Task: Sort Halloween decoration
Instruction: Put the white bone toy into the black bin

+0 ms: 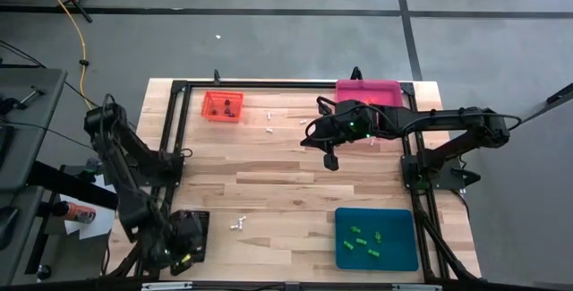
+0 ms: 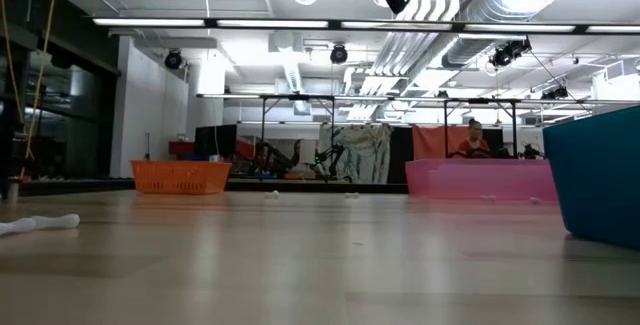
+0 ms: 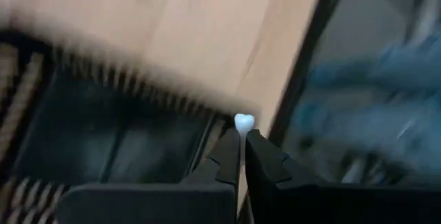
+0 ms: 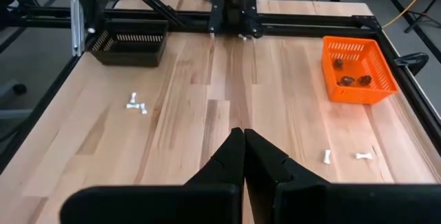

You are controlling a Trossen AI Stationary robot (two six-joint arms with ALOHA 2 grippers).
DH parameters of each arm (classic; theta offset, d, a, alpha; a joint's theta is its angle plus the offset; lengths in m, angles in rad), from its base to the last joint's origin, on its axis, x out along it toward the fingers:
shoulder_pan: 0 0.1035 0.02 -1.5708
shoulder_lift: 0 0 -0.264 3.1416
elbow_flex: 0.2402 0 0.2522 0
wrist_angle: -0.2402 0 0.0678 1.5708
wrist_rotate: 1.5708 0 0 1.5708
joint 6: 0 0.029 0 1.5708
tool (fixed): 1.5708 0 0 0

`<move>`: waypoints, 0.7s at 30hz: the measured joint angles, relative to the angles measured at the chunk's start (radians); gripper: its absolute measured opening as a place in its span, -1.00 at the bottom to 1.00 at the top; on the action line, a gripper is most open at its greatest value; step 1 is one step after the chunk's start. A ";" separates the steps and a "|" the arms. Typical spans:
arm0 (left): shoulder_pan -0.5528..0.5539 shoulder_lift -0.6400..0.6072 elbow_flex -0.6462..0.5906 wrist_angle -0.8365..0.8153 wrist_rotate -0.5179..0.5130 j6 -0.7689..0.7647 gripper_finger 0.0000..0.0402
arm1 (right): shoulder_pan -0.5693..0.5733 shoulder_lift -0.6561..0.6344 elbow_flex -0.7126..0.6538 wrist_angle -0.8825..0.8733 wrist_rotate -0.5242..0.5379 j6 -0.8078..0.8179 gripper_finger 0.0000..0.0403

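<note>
High view: left gripper sits over the black slotted tray at lower left; right gripper hangs above bare wood at centre. Small white bone-shaped trinkets lie nearby; dark brown ones fill the orange basket, green ones the teal tray, and a pink tray stands at the top.

Low view: touching white bones lie at far left.

Left wrist view: fingers pressed on a tiny white trinket, above the black tray; judged step: depositing. Next move: part the fingers.

Right wrist view: fingers pressed together, empty; loose bones remain to collect.
</note>
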 joint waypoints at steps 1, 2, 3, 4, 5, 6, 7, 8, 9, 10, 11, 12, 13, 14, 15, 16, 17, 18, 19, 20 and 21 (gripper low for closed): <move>-0.011 0.020 0.000 -0.020 0.049 -0.015 -1.00 | -0.003 0.000 0.000 -0.001 0.000 0.001 -1.00; -0.023 0.039 0.000 -0.040 0.089 -0.020 -1.00 | -0.006 0.000 0.000 -0.001 -0.001 0.002 -1.00; -0.032 0.056 0.000 -0.051 0.118 -0.020 -1.00 | -0.010 0.000 0.000 -0.002 -0.001 0.002 -1.00; -0.039 0.071 0.000 -0.054 0.137 -0.018 -1.00 | -0.014 0.000 0.000 -0.004 0.000 0.002 -1.00; -0.044 0.085 0.000 -0.057 0.149 -0.010 -1.00 | -0.017 0.000 0.000 -0.004 0.000 0.002 -1.00; -0.048 0.097 0.000 -0.058 0.154 0.000 -1.00 | -0.021 0.000 0.000 -0.004 0.000 0.003 -1.00; -0.051 0.109 0.000 -0.056 0.158 0.003 -1.00 | -0.024 0.000 0.000 -0.005 0.000 0.003 -1.00; -0.052 0.118 0.000 -0.054 0.158 0.004 -1.00 | -0.027 0.000 0.000 -0.005 0.000 0.006 -1.00; -0.052 0.124 0.000 -0.056 0.159 0.004 -1.00 | -0.031 0.000 0.000 -0.005 0.000 0.011 -1.00; -0.052 0.130 0.000 -0.055 0.159 0.004 -1.00 | -0.035 0.000 0.000 -0.005 0.000 0.013 -1.00; -0.052 0.135 0.000 -0.055 0.159 0.005 -1.00 | -0.039 0.000 0.000 -0.005 0.000 0.016 -1.00; -0.052 0.140 0.000 -0.057 0.159 0.010 -1.00 | -0.043 0.000 0.000 -0.005 0.000 0.019 -1.00; -0.052 0.142 0.000 -0.059 0.158 0.023 -1.00 | -0.047 0.000 0.000 -0.005 0.000 0.018 -1.00; -0.051 0.143 0.000 -0.058 0.158 0.033 -0.99 | -0.050 0.000 0.000 -0.005 0.000 0.018 -1.00; -0.051 0.143 0.000 -0.058 0.157 0.044 -0.99 | -0.054 0.000 0.000 -0.005 0.000 0.019 -1.00; -0.051 0.143 0.000 -0.059 0.157 0.056 -0.98 | -0.058 0.000 0.000 -0.005 0.000 0.018 -1.00; -0.050 0.143 0.000 -0.059 0.157 0.065 -0.97 | -0.060 0.000 0.000 -0.005 0.000 0.019 -1.00; -0.050 0.143 0.000 -0.059 0.158 0.074 -0.96 | -0.062 0.000 0.000 -0.005 0.000 0.019 -1.00; -0.050 0.143 0.000 -0.059 0.160 0.076 -0.95 | -0.065 0.000 0.000 -0.006 0.000 0.019 -1.00; -0.050 0.143 0.000 -0.059 0.161 0.076 -0.94 | -0.066 0.000 0.000 -0.005 0.000 0.019 -1.00; -0.050 0.143 0.000 -0.059 0.161 0.077 -0.92 | -0.066 0.000 0.000 -0.005 0.000 0.019 -1.00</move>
